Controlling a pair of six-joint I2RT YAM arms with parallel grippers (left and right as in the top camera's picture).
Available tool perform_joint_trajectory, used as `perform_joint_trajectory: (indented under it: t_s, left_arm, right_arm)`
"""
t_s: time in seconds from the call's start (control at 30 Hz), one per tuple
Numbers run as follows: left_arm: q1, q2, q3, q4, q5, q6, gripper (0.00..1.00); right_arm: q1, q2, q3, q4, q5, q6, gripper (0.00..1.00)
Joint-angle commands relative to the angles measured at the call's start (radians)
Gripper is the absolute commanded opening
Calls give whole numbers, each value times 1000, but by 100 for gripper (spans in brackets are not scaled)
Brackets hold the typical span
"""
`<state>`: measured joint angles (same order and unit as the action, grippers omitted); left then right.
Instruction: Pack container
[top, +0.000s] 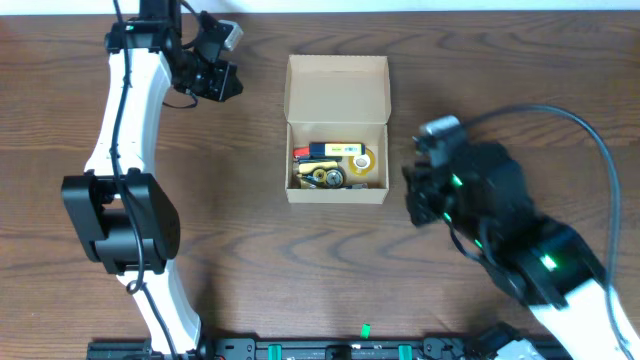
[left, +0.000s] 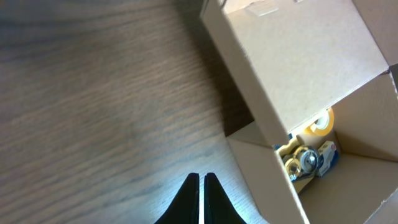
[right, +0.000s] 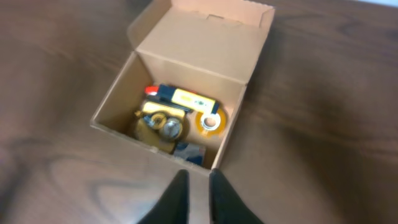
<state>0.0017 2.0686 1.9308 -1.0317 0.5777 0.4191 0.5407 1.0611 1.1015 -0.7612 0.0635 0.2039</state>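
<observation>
The right hand (right: 198, 198) hangs above the counter (top: 250, 280) with its two fingers drawn nearly together and nothing between them. Ahead of its fingertips and well below them stands the near wall of the cardboard box (right: 155, 149). Beyond that wall, inside the box, lie the packed goods: a bunch of small yellow items and wheel-like round parts (right: 160, 123) on the hand's left, a roll of clear tape (right: 211, 121) on its right, and behind both a yellow bar with a red end (right: 180, 96) along the back wall. Something small and blue (right: 189, 151) sits in the near corner, too blurred to name. Farthest from this hand, the lid (right: 205, 37) stands open, leaning back from its hinge.

The left hand (left: 201, 202), also closed and empty, hovers over bare wood on the other side of the box. From there the lid (left: 298, 56) rises ahead and to its right, with the tape (left: 320, 124) and small items (left: 301, 160) showing past its edge. The overhead camera puts the box (top: 337, 130) between the two hands, the left hand (top: 215, 75) off its lid corner and the right hand (top: 425, 190) higher up, out past its opposite wall.

Judging by the full box and two empty hands, loading looks finished and closing is the step in hand. The next move calls for a hand to reach behind the lid, push it forward over the contents and press it flat, probably with the other hand steadying the light box against sliding.
</observation>
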Motion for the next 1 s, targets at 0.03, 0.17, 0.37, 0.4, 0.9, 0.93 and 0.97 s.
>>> perform_joint_trajectory:
  t_s: [0.03,0.17,0.37,0.4,0.9,0.93,0.97]
  left_arm:
    - [-33,5,9,30,19,-4,6]
    - [-47,5,9,71,17,-25,6]
    - [-48,55,9,146,18,-131,6]
    - [-48,69,9,150,18,-140,6]
    - [-49,275,9,303,147,-378,6]
    - [-49,281,9,319,164,-394,6]
    - [-49,290,9,338,187,-410,6]
  right_arm:
    - [-26,135,0,90,46,2,1]
    - [-60,237,0,159,97,67,1]
    - [-184,340,0,238,142,179,1]
    - [-204,348,0,249,137,182,1]
    - [-485,686,0,594,-395,214,1]
    - [-490,710,0,620,-418,224,1]
    - [-495,742,0,650,-444,230,1]
